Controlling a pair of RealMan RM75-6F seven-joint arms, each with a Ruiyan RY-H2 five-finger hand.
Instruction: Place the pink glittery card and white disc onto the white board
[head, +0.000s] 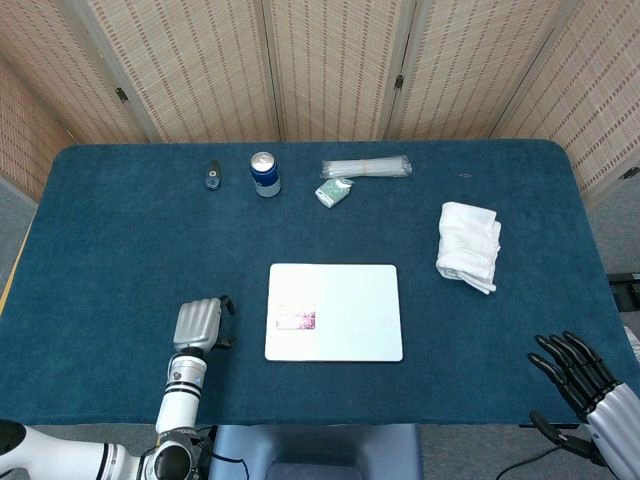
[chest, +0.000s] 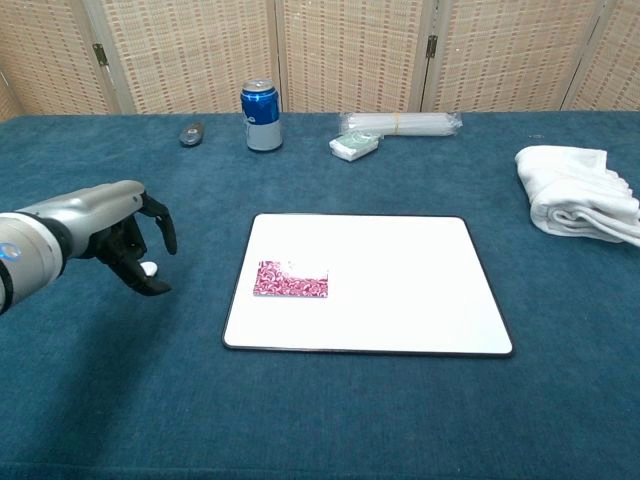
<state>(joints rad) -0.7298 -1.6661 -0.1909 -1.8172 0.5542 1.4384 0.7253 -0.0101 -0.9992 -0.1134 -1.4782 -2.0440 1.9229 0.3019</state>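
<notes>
The pink glittery card (head: 297, 318) (chest: 290, 279) lies flat on the left part of the white board (head: 350, 300) (chest: 400, 280). My left hand (head: 198, 323) (chest: 120, 235) is over the blue table left of the board, its fingers arched and apart. The white disc (chest: 148, 268) shows in the chest view between the thumb and the fingers, lying on the cloth; the head view hides it under the hand. My right hand (head: 580, 375) hangs off the table's near right corner with fingers spread, holding nothing.
A blue can (head: 264, 173) (chest: 261, 115), a small dark object (head: 212, 177), a clear plastic packet (head: 366, 166) and a small green-white pack (head: 334, 191) line the far edge. A folded white towel (head: 468, 245) (chest: 575, 190) lies right of the board.
</notes>
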